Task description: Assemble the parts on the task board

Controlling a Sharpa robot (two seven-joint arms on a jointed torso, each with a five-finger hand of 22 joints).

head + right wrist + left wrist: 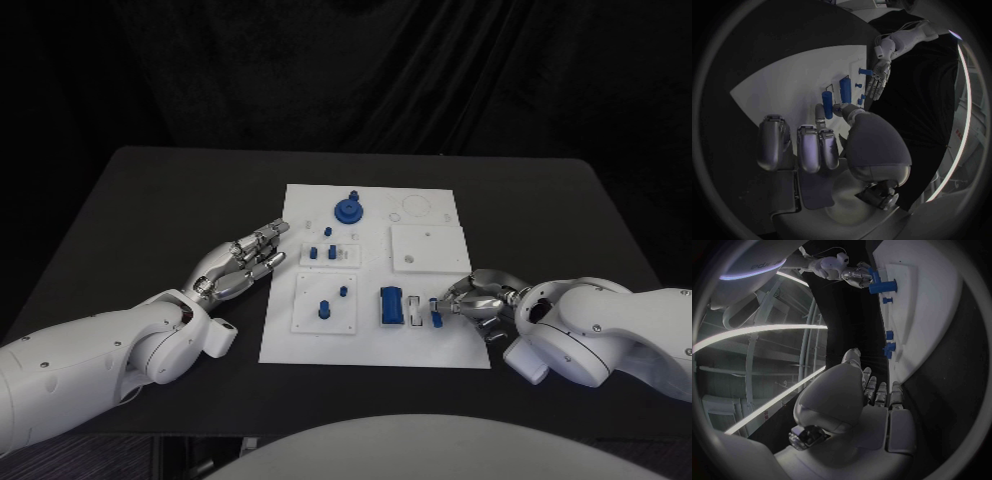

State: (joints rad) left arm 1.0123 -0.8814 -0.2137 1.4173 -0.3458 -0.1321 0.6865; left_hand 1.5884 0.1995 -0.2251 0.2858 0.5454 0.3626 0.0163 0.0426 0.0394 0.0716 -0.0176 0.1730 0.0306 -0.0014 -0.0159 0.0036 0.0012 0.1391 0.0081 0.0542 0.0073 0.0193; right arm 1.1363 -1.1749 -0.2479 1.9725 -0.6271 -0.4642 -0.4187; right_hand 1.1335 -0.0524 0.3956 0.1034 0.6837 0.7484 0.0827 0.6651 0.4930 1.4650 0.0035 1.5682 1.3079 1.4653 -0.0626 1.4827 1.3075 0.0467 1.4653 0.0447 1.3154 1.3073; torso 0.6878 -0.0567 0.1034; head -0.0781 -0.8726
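The white task board (pixel 378 346) lies mid-table, also seen in the left wrist view (pixel 932 300) and the right wrist view (pixel 786 85). My right hand (pixel 480 298) (pixel 864 142) sits at the board's near right edge and pinches a small blue peg (pixel 433 320) (pixel 827 104) just right of a blue block (pixel 391 305) (pixel 845 89). My left hand (pixel 242 262) (pixel 856 395) hovers beside the board's left edge, fingers stretched toward it, holding nothing. A blue gear (pixel 349 211) stands at the board's far side, with small blue pieces (pixel 330 250) nearer.
A raised white square plate (pixel 428 246) sits on the board's right half. Another plate (pixel 309 322) at the near left carries two blue pegs (pixel 327 308). Bare black table (pixel 159 200) surrounds the board on all sides.
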